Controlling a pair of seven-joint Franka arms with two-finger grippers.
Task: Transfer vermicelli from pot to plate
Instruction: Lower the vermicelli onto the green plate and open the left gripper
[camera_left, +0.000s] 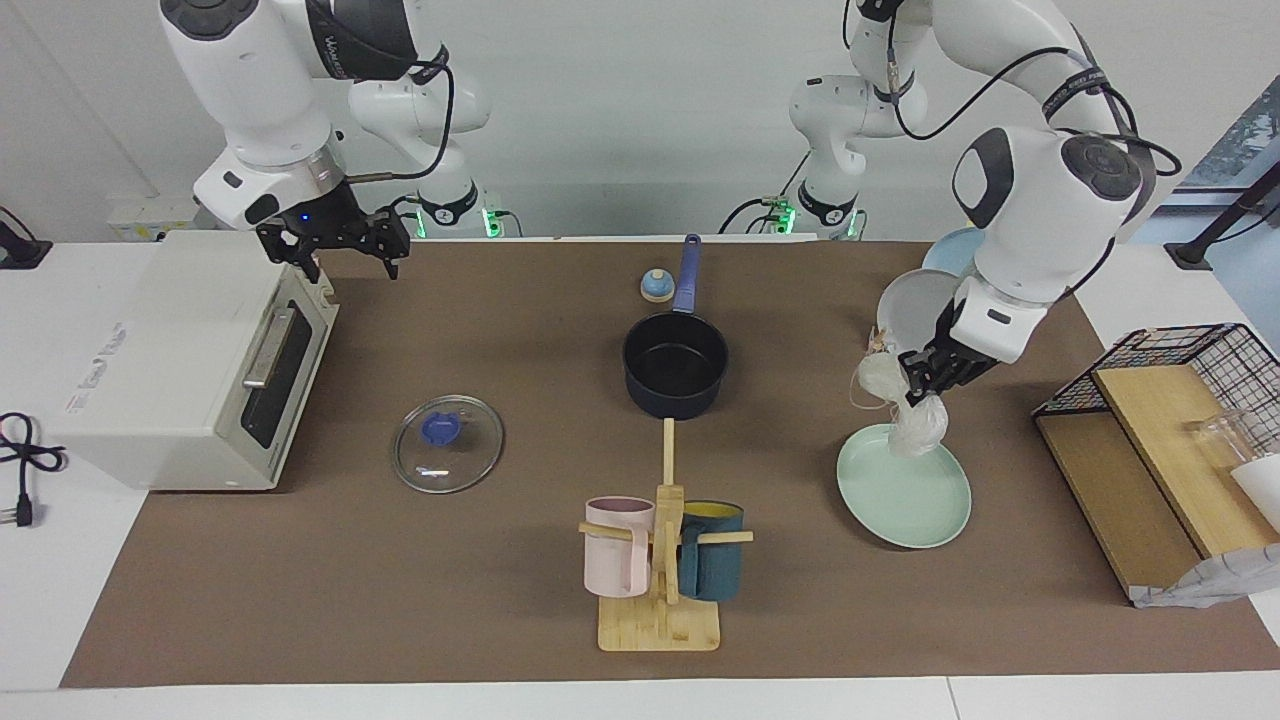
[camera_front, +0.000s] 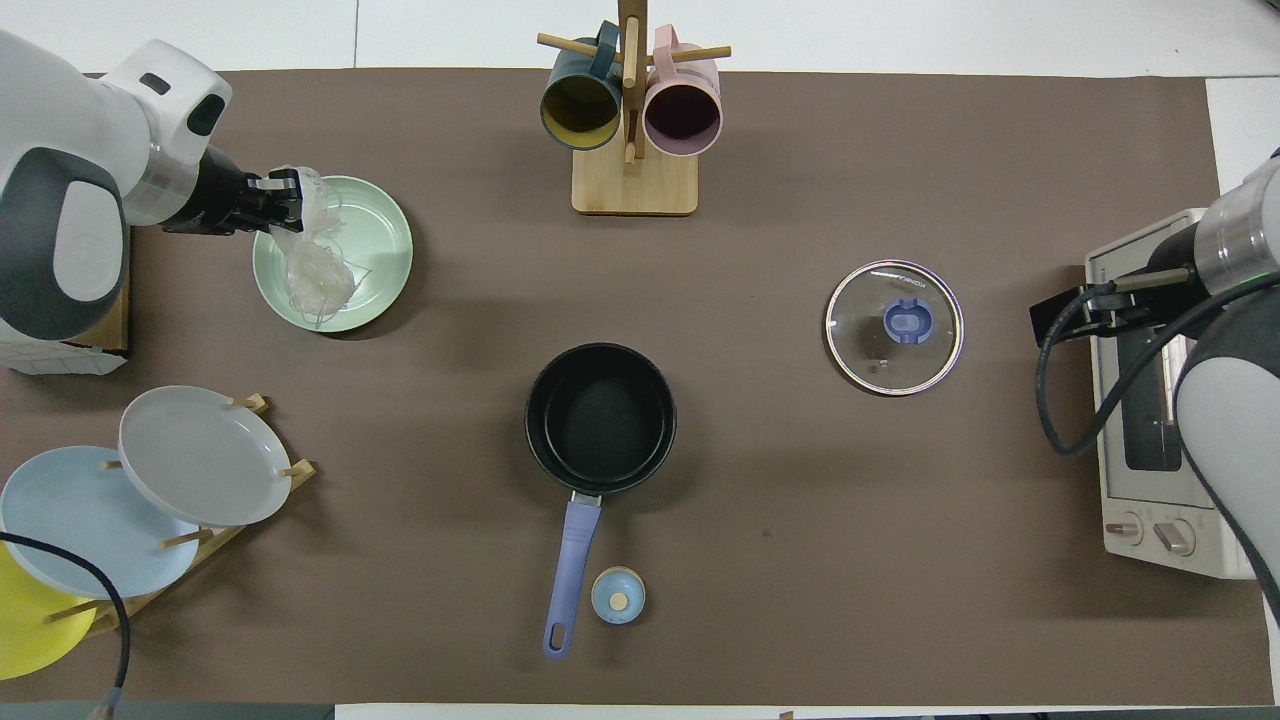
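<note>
Mug rack, then lid flank pot.

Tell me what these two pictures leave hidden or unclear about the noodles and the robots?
- Whether the vermicelli already rests on the plate or hangs just above it: neither view settles contact.
- How many bundles the left gripper holds: the clear wrap blurs together in both views.
- The pot looks empty.
</note>
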